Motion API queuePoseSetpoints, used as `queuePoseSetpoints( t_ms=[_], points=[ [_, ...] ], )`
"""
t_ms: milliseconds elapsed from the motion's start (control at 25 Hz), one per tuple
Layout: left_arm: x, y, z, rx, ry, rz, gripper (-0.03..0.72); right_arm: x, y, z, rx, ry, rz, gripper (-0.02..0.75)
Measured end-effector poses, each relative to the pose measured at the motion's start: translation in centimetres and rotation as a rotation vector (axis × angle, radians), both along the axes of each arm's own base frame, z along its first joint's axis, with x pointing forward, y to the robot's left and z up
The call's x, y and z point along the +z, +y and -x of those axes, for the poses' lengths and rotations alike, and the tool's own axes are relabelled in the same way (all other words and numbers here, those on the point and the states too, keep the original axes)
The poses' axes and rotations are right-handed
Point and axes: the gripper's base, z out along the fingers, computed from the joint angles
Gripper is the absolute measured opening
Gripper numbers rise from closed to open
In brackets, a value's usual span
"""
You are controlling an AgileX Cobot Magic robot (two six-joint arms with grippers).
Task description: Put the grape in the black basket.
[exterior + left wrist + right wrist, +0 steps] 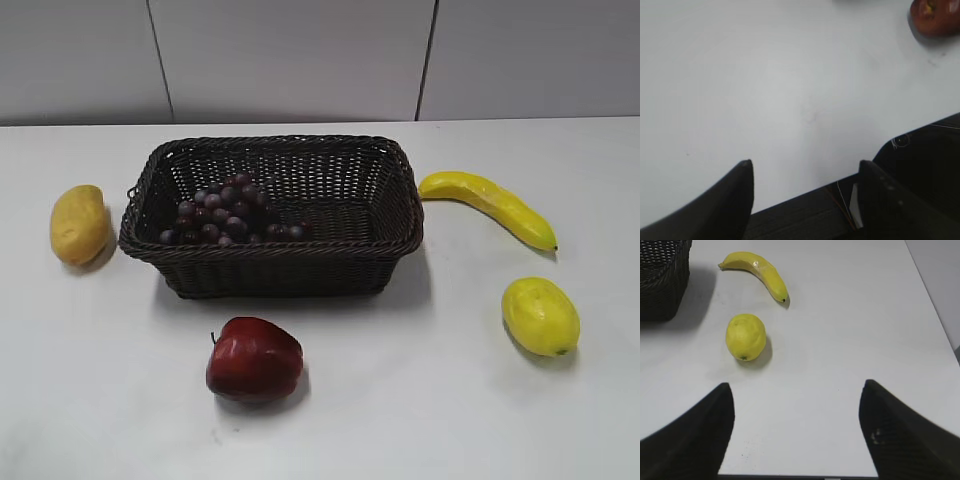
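The grape (pixel 228 213), a bunch of small dark purple-red grapes, lies inside the black basket (pixel 390 245) toward its left side. The basket stands at the table's middle; its corner shows in the right wrist view (pixel 662 280). My left gripper (pixel 805 167) is open and empty over bare table near the front edge. My right gripper (pixel 796 390) is open and empty over bare table near the front edge. Neither gripper shows in the exterior view.
A dark red apple (pixel 253 360) sits in front of the basket and shows in the left wrist view (pixel 936 17). A yellow mango (pixel 80 224) lies left of the basket. A banana (pixel 490 205) (pixel 760 272) and a lemon (pixel 540 315) (pixel 745 336) lie right.
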Motion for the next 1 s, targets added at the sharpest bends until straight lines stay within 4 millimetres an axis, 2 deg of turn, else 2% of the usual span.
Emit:
queuePoseSetpoints(
  t_ms=[200, 400, 720, 1000],
  points=[
    [-2.5, 1.0, 2.2, -0.001, -0.025, 0.023, 0.634, 0.0, 0.0, 0.0, 0.0, 0.0, 0.0, 0.59],
    [-4.0, 1.1, 2.8, -0.004, -0.077, 0.073, 0.634, 0.0, 0.0, 0.0, 0.0, 0.0, 0.001, 0.59],
    [-4.0, 0.8, 2.8, -0.034, -0.086, 0.093, 0.629, 0.0, 0.0, 0.0, 0.0, 0.0, 0.0, 0.59],
    [-4.0, 0.8, 2.8, -0.038, -0.087, 0.092, 0.564, 0.0, 0.0, 0.0, 0.0, 0.0, 0.0, 0.59]
  ],
)
